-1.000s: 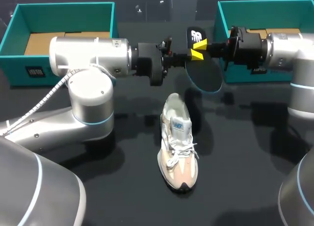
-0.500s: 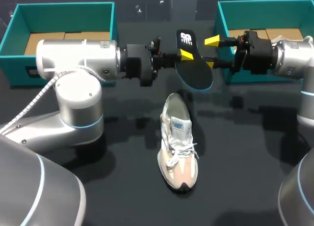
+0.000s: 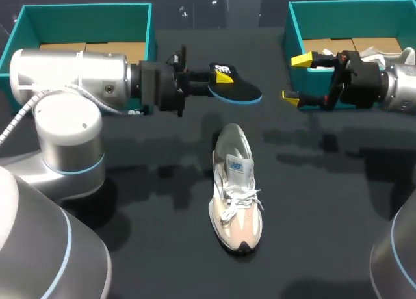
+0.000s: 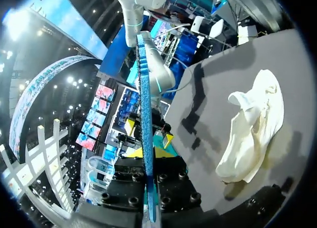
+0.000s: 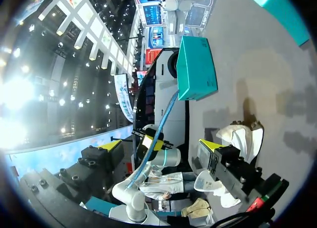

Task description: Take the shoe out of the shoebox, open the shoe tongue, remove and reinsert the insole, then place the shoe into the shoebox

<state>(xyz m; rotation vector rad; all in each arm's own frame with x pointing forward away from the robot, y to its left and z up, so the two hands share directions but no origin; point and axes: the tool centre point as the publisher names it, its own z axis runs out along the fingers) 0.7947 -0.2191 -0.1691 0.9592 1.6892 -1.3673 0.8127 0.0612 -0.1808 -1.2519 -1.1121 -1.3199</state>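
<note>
- The left end effector (image 3: 219,82) is clamped on a flat black insole with a blue rim (image 3: 239,91). One yellow fingertip lies on the insole's upper face.
- The insole is held nearly level in the air above the black tabletop (image 3: 156,214). It is beyond the heel of the shoe and between the two boxes.
- In the left wrist view the insole (image 4: 146,134) is seen edge-on as a thin blue strip running out from between the fingers.
- The right end effector (image 3: 296,78) is open and empty, its two yellow tips spread apart. It hangs in front of the right teal shoebox (image 3: 351,6), apart from the insole.
- In the right wrist view the right end effector (image 5: 161,144) has its tips wide apart. The left arm and the insole's thin blue edge (image 5: 159,131) are ahead of it.
- The white and beige lace-up shoe (image 3: 235,188) lies on the tabletop outside both boxes, with its toe toward the robot.
- The shoe (image 4: 252,124) shows in the left wrist view beside the insole, its opening gaping.
- The left teal shoebox (image 3: 84,12) stands at the far left, with brown cardboard (image 3: 55,52) lining its floor.
</note>
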